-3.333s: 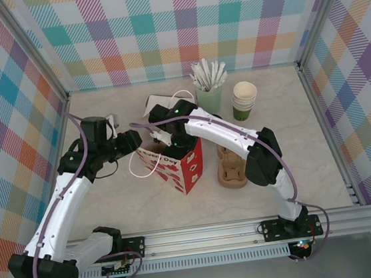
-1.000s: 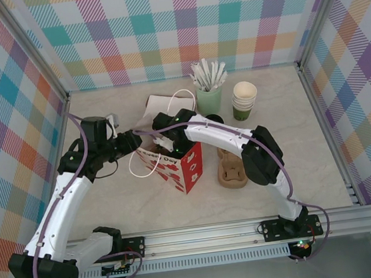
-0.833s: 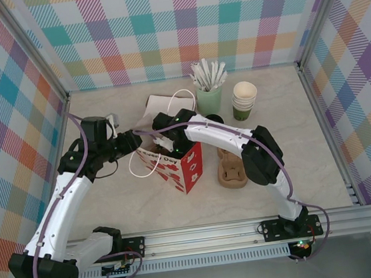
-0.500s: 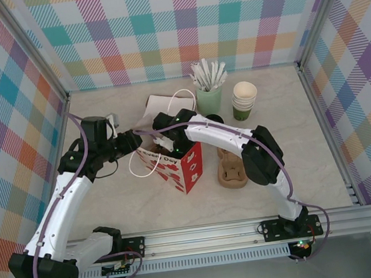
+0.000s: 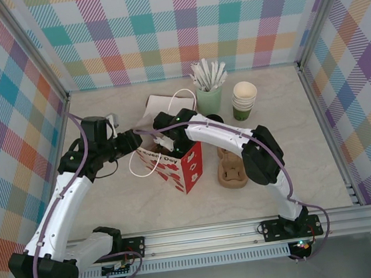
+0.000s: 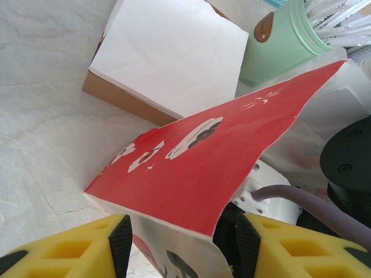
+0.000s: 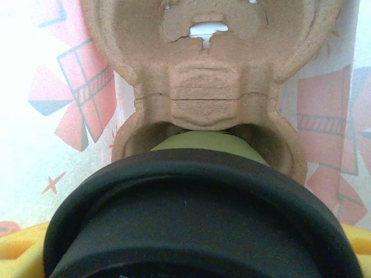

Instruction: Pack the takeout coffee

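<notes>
Right tool [image 7: 188, 250] tight around takeout coffee [image 7: 197, 200] (cup bottom in pulp carrier [image 7: 208, 87])

The red bag [image 5: 187, 167], mint cup [image 5: 209, 101] and cup stack [image 5: 244, 100] crowd the middle; table [image 5: 309, 165] lies open rightward.

1. From the top, the light is bright and even and comes from overhead. Shadows on the table [image 5: 293, 140] are faint and soft, and focus is sharp.
2. The left wrist view is well lit, and the red bag [image 6: 197, 168] is crisp.
3. In the right wrist view the takeout coffee [image 7: 197, 214] sits so close that it blurs. The bag's left wall is washed out almost white.
</notes>
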### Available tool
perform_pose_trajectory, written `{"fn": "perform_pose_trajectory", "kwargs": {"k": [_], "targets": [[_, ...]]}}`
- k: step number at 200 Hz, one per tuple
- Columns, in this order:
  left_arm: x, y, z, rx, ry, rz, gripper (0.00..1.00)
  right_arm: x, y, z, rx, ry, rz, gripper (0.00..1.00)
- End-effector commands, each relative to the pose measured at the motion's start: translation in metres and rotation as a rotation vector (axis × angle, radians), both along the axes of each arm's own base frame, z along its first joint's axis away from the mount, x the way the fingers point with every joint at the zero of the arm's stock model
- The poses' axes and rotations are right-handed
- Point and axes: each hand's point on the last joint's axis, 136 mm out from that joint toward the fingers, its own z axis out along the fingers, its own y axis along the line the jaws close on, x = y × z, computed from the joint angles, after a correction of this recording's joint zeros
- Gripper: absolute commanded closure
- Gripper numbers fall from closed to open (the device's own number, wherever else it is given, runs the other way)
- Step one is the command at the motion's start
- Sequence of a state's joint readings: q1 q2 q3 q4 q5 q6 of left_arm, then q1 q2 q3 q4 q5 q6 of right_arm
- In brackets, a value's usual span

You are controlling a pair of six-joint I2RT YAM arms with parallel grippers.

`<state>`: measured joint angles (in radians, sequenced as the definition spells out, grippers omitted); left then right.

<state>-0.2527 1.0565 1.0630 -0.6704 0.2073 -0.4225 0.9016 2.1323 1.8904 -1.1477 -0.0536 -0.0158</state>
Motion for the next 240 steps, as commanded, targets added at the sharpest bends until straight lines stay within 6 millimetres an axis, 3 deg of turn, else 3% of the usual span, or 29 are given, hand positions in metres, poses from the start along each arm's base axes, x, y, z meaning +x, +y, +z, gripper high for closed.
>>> {"fn": "perform_pose_trajectory", "kwargs": {"k": [1,40,109,149,240], "targets": [[-0.004,0.004,-0.006,0.038,0.022,-0.001,0.47,-0.009,-0.010,-0.045,-0.072,0.089,-0.009,0.17],[-0.004,0.003,-0.004,0.032,0.018,-0.005,0.47,-0.004,-0.003,-0.021,-0.024,0.072,-0.027,0.15],[-0.007,0.005,-0.003,0.043,0.014,-0.011,0.47,0.007,0.003,0.035,0.051,0.002,-0.072,0.00],[-0.007,0.001,0.000,0.028,0.011,-0.023,0.47,0.012,0.004,0.060,0.070,-0.031,-0.097,0.00],[-0.004,-0.001,0.000,0.022,0.016,-0.026,0.44,0.023,0.005,0.154,0.189,-0.165,-0.119,0.00]]}}
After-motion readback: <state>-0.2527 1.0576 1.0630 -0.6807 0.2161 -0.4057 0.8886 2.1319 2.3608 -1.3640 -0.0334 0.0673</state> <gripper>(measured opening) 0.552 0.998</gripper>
